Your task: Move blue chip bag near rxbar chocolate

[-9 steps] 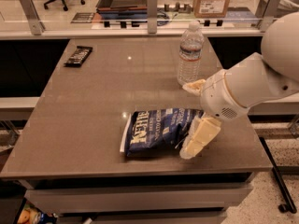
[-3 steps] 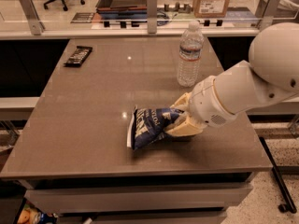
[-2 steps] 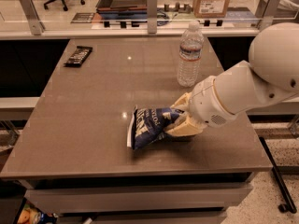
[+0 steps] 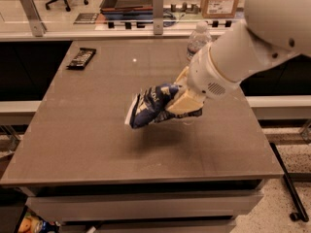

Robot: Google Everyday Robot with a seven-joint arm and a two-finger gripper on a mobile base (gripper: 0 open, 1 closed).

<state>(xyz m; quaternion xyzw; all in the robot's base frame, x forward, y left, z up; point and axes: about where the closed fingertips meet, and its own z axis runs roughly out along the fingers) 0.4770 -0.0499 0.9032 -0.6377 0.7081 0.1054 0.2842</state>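
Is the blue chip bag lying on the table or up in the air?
Up in the air. The claw is shut on the blue chip bag, and a shadow lies on the table underneath.

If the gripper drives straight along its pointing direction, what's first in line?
Beyond the blue chip bag in its jaws, the gripper likely meets bare table at image left; rxbar chocolate sits farther back, off line.

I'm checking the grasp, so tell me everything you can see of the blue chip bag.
The blue chip bag is crinkled dark blue foil with white lettering and edges, bunched where the gripper clamps one end above the middle of the table. It tilts and seems lifted off it, judging by the shadow beneath. Only the gripper touches it.
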